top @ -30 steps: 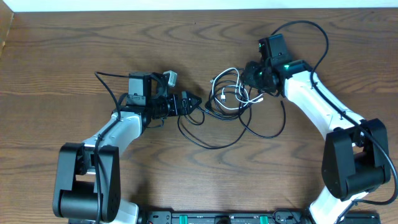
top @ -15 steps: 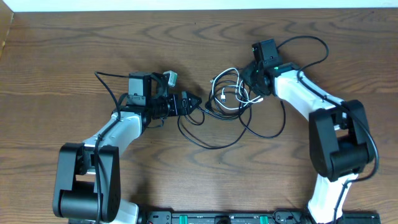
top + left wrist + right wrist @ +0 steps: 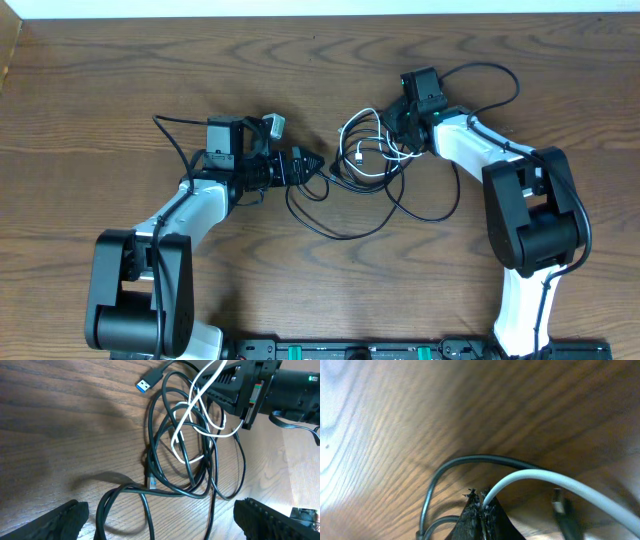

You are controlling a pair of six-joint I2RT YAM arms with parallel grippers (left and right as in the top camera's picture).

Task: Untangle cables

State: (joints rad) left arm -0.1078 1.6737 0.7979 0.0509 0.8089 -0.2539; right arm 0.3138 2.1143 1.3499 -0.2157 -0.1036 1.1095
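The cables (image 3: pixel 372 160) lie in one loose knot on the table (image 3: pixel 150 60), just toward 1 o'clock of its centre in the overhead view, between the two arms. The right gripper (image 3: pixel 405 128) sits on the knot's 1 o'clock edge with its fingers pressed fully together. In its wrist view the white cable (image 3: pixel 545 480) seems to spring straight out of the pinch and arc away toward 3 o'clock, so it is judged to be gripped, while a black cable (image 3: pixel 470 462) curves past just behind the tips, apparently free. The left gripper (image 3: pixel 316 166) hovers at the knot's 9 o'clock side with its fingers (image 3: pixel 65 520) spread wide and nothing between them. From its own camera the tangle lies dead ahead at 12 o'clock, with the black loops crossing one another and the white cable threading up through them toward the right gripper. A blue-tipped plug (image 3: pixel 147 383) lies free at the heap's far 11 o'clock edge. The knot's long axis runs roughly 12 to 6 overhead, with slack black loops trailing toward 5 and 6 o'clock. The next move probably turns on this: the right arm has the white strand, so drawing it toward 1 o'clock would work only if the left, the nearer arm to the black loops, pins them from 9 o'clock.
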